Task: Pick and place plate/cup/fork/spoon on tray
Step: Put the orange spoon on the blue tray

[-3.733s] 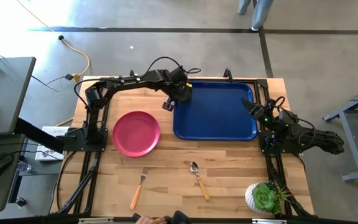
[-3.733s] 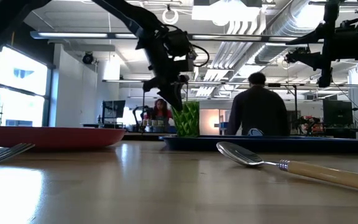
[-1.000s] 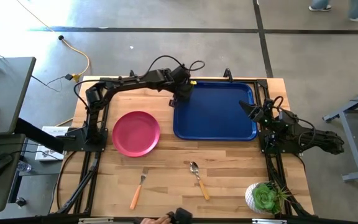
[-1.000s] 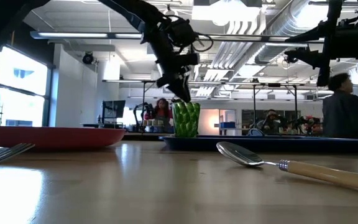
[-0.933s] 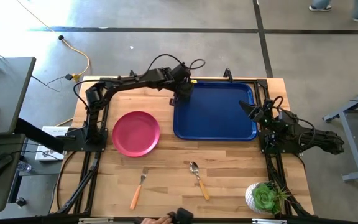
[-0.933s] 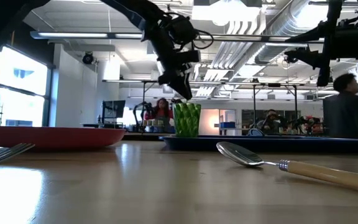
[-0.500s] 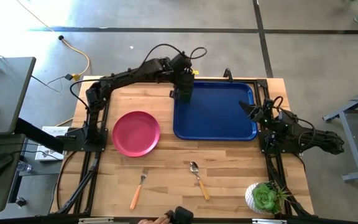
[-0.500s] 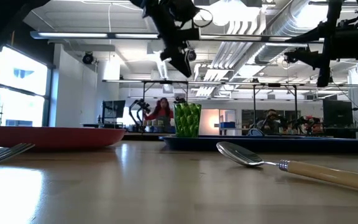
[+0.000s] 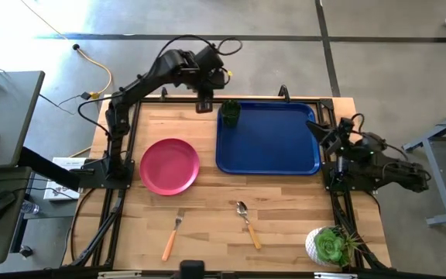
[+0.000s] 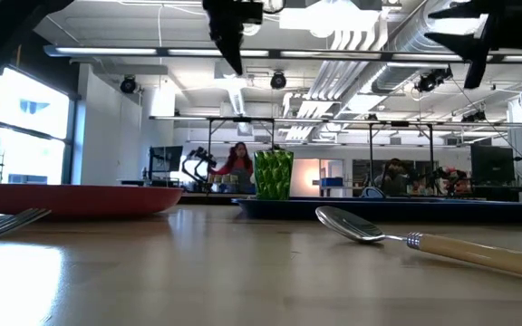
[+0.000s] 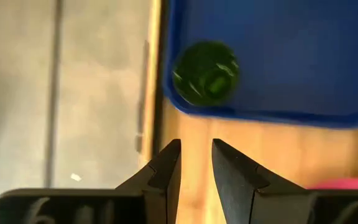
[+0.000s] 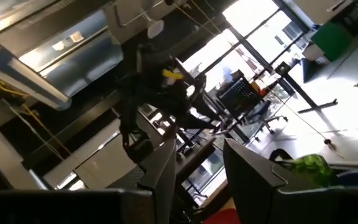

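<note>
Cup (image 9: 230, 111) sits on tray (image 9: 269, 147); left claw (image 9: 205, 105), narrow and empty, should next fetch the plate (image 9: 169, 166)

Cup (image 9: 230, 111) in tray's (image 9: 285, 155) far-left corner

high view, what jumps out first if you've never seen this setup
The big blue tray at the table's far side catches the eye, with a small green cup standing alone in its far left corner. Next is the pink plate left of the tray. The left tool, empty, hangs just beyond the cup, over the table's far edge.
</note>
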Tool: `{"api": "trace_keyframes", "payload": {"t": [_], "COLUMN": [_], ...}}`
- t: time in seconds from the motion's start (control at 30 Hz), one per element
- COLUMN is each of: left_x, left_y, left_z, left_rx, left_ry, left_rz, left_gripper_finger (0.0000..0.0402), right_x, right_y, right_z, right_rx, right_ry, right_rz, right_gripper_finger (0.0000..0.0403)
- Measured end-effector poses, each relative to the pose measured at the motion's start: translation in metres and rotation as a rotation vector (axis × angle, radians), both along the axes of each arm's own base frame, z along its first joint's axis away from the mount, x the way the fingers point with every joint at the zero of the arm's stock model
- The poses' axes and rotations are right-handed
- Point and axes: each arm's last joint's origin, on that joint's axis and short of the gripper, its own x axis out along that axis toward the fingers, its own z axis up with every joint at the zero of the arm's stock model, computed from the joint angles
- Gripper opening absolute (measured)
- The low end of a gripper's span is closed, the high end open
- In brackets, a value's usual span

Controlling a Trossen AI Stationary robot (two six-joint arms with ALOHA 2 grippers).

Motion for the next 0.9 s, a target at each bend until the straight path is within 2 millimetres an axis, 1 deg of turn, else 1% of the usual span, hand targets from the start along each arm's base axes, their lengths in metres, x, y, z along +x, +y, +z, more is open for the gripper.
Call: {"api": "trace_keyframes", "payload": {"t": [0.1,0.23,0.4,0.53,0.6,0.73,0.8,0.9], "left_x": [-0.012,-0.025,-0.04,-0.052,-0.057,-0.063,-0.064,-0.066], "left_y": [-0.003,-0.01,-0.021,-0.029,-0.034,-0.043,-0.047,-0.055], "left_z": [0.006,0.016,0.034,0.047,0.053,0.06,0.062,0.06], "left_rx": [-0.056,-0.14,-0.196,-0.203,-0.202,-0.203,-0.209,-0.215], "left_ry": [-0.023,-0.061,-0.147,-0.199,-0.22,-0.248,-0.255,-0.254], "left_rz": [0.051,0.088,0.099,0.117,0.119,0.119,0.121,0.105], "left_gripper_finger": [0.0081,0.0079,0.0079,0.0078,0.0079,0.008,0.008,0.0077], "right_x": [-0.003,0.001,0.016,0.031,0.038,0.055,0.066,0.082], "right_y": [0.001,0.001,0.001,-0.001,-0.001,-0.002,-0.001,0.003], "right_z": [0.014,0.032,0.057,0.072,0.076,0.078,0.077,0.074], "right_rx": [-0.032,-0.029,-0.005,0.073,0.133,0.251,0.292,0.335], "right_ry": [0.022,0.126,0.276,0.38,0.443,0.548,0.586,0.635], "right_rz": [0.011,0.047,0.121,0.186,0.227,0.316,0.35,0.389], "right_gripper_finger": [0.0126,0.0126,0.0126,0.0126,0.0126,0.0126,0.0126,0.0126]}}
